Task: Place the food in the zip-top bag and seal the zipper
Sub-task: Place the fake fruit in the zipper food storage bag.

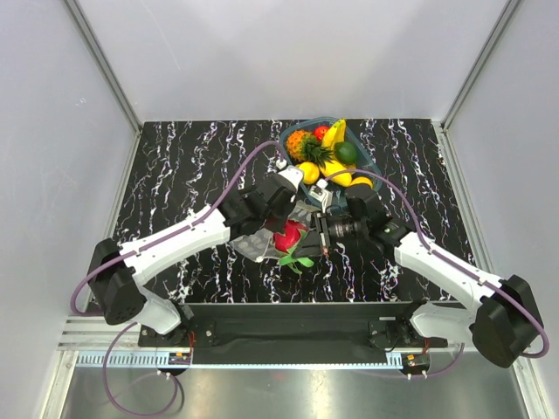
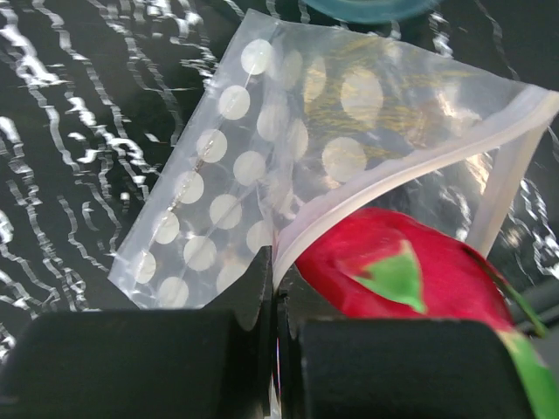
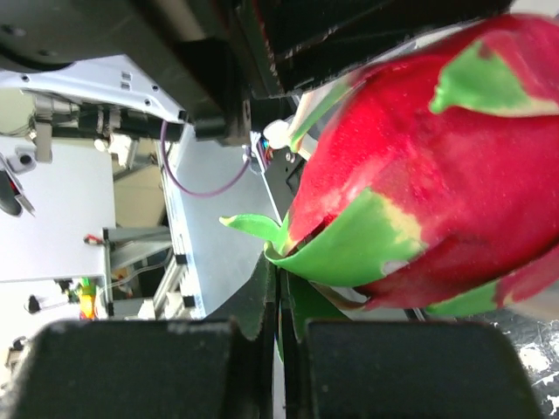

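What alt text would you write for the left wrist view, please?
The left gripper pinches the mouth edge of the clear, white-dotted zip-top bag, holding it open with the red, green-scaled dragon fruit at the opening. A black marbled table lies behind.

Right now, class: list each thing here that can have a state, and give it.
Bag, mouth open.
Zipper, unsealed.
Dragon fruit, at the bag's mouth, held by a green leaf.
Left fingers, shut on the bag's rim.
Right fingers, shut on the dragon fruit's leaf.
Basket, filled.
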Tool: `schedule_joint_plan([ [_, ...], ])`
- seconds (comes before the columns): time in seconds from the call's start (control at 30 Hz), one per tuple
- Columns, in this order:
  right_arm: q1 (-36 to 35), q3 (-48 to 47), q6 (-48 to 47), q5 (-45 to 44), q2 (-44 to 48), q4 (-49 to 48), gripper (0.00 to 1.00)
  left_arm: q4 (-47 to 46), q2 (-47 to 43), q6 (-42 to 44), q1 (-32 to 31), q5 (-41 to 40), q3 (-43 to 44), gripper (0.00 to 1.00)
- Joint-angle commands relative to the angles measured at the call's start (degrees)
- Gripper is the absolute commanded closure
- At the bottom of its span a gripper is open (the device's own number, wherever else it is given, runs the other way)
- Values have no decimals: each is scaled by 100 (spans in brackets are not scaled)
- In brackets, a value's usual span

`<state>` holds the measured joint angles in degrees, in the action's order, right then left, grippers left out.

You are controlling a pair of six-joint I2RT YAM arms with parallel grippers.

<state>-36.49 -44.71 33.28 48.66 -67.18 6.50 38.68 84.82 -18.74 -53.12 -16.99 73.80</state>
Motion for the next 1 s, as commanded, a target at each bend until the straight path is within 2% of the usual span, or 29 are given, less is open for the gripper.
schedule_joint_plan([
  [0.0, -157, -477, -488, -13, 55, 122, 100, -422, -325, 187, 4, 941, -59, 100],
  [0.13, -157, -609, -603, -453, 82, 438, 100, -457, -509, 169, 4, 1154, -129, 100],
  [0.3, -148, -715, -577, -603, -85, 589, 98, -475, -843, 265, 12, 1523, -269, 100],
  [0.47, -148, -776, -331, -1235, -94, 624, 97, -475, -1177, 327, 13, 2103, -515, 100],
  [0.67, -183, -1101, 170, -2334, -261, 651, 98, -765, -1327, -41, 4, 2394, -814, 100],
  [0.77, -463, -1293, 153, -2738, -471, 527, 94, -897, -1292, -261, 4, 2437, -762, 100],
  [0.8, -551, -1364, 40, -2853, -559, 580, 89, -914, -1275, -366, 12, 2464, -701, 100],
  [0.83, -630, -1452, -5, -3036, -742, 702, 79, -906, -1248, -393, 13, 2447, -666, 100],
  [0.87, -762, -1575, -49, -3117, -805, 764, 48, -880, -1239, -428, 4, 2412, -630, 100],
  [0.97, -877, -1611, -137, -3345, -789, 853, 25, -669, -1231, -420, 21, 2157, -481, 100],
])
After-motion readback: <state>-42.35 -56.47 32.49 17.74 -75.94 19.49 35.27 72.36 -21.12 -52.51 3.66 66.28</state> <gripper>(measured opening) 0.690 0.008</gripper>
